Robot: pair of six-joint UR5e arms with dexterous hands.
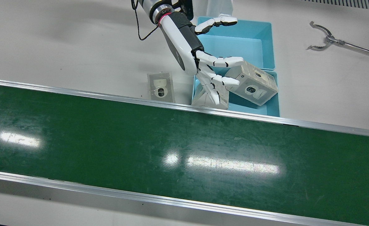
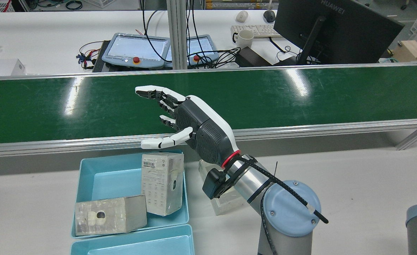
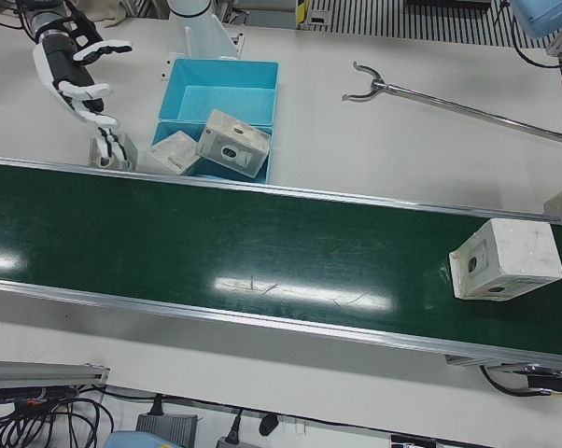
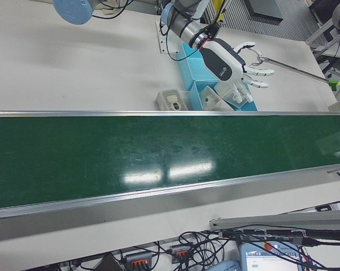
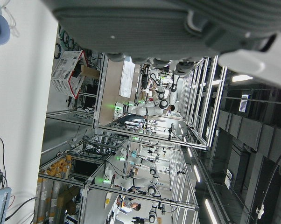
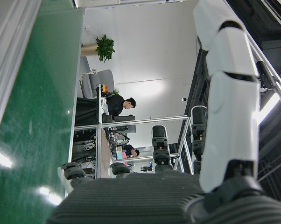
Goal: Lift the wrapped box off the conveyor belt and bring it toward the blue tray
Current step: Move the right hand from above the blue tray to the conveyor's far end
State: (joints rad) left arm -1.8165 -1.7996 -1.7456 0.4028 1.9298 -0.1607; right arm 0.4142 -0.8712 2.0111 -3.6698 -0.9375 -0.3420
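The right hand (image 1: 203,62), white-shelled with a ribbed dark grey back, hovers with fingers spread and holding nothing above the near compartment of the glossy blue tray (image 1: 267,34), where two film-wrapped boxes lie, one tilted on the tray's edge (image 1: 251,83) and one standing on end (image 2: 162,182). Another wrapped box (image 3: 505,259), pale and cube-like, sits on the scuffed green conveyor belt (image 1: 140,150), well apart from the tray. The left hand is open and raised high; its own camera shows a ribbed grey underside and the lab beyond.

Glossy green belt (image 1: 184,150), brushed-metal rail (image 1: 109,95), film-wrapped box (image 3: 505,259)
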